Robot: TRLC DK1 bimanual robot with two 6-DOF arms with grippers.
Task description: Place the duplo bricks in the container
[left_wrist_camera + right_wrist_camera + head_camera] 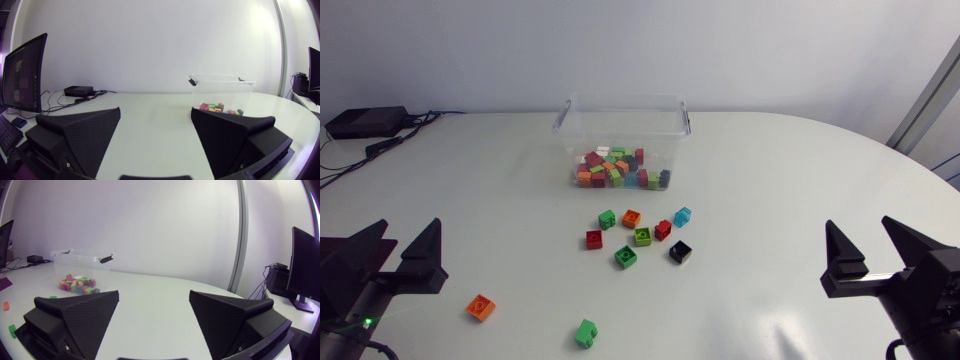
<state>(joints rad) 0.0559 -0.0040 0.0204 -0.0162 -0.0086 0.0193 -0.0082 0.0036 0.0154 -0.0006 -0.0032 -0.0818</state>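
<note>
Ten loose bricks: ten small square duplo bricks lie on the white table (790, 190); neither gripper holds one
Container: the clear plastic rectangular container (622, 122) stands open-topped, well ahead of both grippers and about midway between them; a heap of mixed-colour bricks (618, 168) covers its floor
Cluster: eight of the ten sit ahead of the grippers, between them and the container and nearer the container; green brick (607, 218), orange brick (631, 218) and light blue brick (682, 216) lie closest to it; red brick (593, 239), lime brick (643, 236) and second red brick (662, 230) lie behind those; dark green brick (625, 257) and black brick (680, 252) lie nearest the grippers
Strays: a lone orange brick (480, 307) lies just beside the left gripper (408, 230), on its inner side; a bright green brick (585, 332) lies farther inward, well apart from the right gripper (860, 228)
Left gripper: wedge fingers spread wide with nothing between them
Right gripper: fingers likewise wide apart and empty
Progress: by my judgement well over half done, since most bricks are in the container; ten remain
Next: the lone orange brick looks the easiest reach for the left arm; the black brick suits the right
</note>
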